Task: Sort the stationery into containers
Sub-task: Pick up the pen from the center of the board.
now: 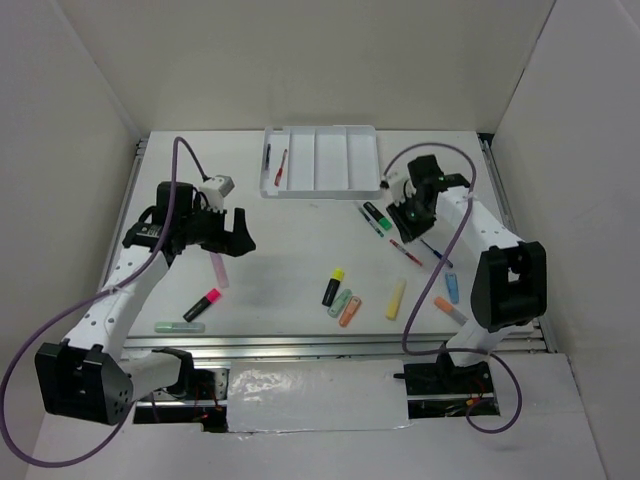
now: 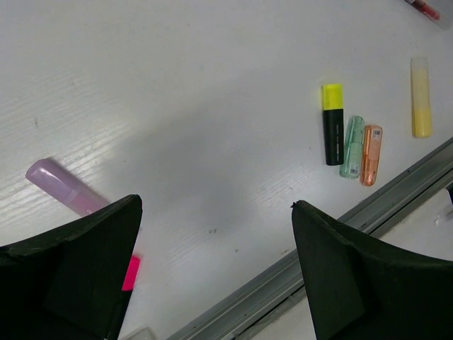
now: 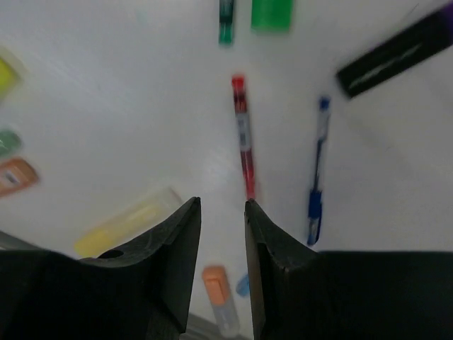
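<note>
At the far left of the white tabletop, a pale green pastel marker lies along the near edge. A black-bodied highlighter with a pink cap sits just beside it, and a lilac-pink pastel marker lies a little farther in. The left claw hangs over that lilac-pink marker, released to its full spread and grasping nothing. It looks poised to take the marker, though it is not yet centred on it.

At the far middle stands the white rectangular plastic tray with 4 long compartments. Its leftmost compartment holds a dark thin pen and a red thin pen, so that lane seems reserved for pens. The other 3 compartments are bare.

Near the front centre, a black highlighter with a yellow cap, a green pastel marker and an orange pastel marker lie close together. A yellow pastel marker lies apart to their right.

Farther right, a black highlighter with a green cap lies beside a dark slim pen. The right claw hovers above a red-barrelled pen. Its jaws are narrowly parted and grasping nothing. The gap lines up with the barrel, probably so that closing pinches across it. A blue pen lies alongside. Nearer the front edge are a blue pastel marker and an orange-tipped clear marker.

By my count there are 3 highlighters, 7 pastel markers and 5 thin pens. 13 items remain loose on the tabletop and 2 are sorted.
</note>
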Available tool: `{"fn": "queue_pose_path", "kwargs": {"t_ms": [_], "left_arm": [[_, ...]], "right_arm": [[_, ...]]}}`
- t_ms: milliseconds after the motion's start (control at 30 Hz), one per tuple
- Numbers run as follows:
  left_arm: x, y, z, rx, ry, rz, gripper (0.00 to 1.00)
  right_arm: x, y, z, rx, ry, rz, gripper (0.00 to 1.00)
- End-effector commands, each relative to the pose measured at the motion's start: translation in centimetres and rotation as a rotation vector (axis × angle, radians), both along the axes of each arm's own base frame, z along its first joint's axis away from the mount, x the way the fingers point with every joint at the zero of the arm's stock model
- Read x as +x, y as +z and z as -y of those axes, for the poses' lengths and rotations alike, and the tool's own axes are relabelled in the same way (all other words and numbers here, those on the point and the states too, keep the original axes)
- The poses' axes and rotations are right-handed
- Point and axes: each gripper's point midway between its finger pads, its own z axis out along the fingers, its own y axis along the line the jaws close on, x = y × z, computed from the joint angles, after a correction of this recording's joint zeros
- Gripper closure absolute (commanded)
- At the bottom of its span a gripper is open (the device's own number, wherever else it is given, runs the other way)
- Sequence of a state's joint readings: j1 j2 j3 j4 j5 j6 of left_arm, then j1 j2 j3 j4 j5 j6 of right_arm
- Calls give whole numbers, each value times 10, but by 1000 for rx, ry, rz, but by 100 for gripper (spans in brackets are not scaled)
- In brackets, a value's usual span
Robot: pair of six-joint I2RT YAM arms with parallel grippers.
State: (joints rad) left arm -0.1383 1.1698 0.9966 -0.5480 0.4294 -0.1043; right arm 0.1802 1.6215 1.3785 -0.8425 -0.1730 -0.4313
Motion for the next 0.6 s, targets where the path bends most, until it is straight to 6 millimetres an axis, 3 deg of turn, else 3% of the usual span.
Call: {"fn": "queue_pose_path", "kwargs": {"t_ms": [0,67,167,367,567], "left_arm": [[-2,18,-1,12,-6,74,1],[-5,20,-3,14,-1,92,1],[-10,23,-4,16,1,114,1],[-17,25,-8,18,9,147,1],[-18,23,-8,5,8,141,1]], "right_arm": [[-42,-31,47,-216,26,-112,61],[-48,-51,57,-256,12,-151,61],[-49,-66,66,-279,-24,-187,61],[-37,-79,70,-294,-42,-193,60],[-31,-84,56,-245,-11,-208,60]]}}
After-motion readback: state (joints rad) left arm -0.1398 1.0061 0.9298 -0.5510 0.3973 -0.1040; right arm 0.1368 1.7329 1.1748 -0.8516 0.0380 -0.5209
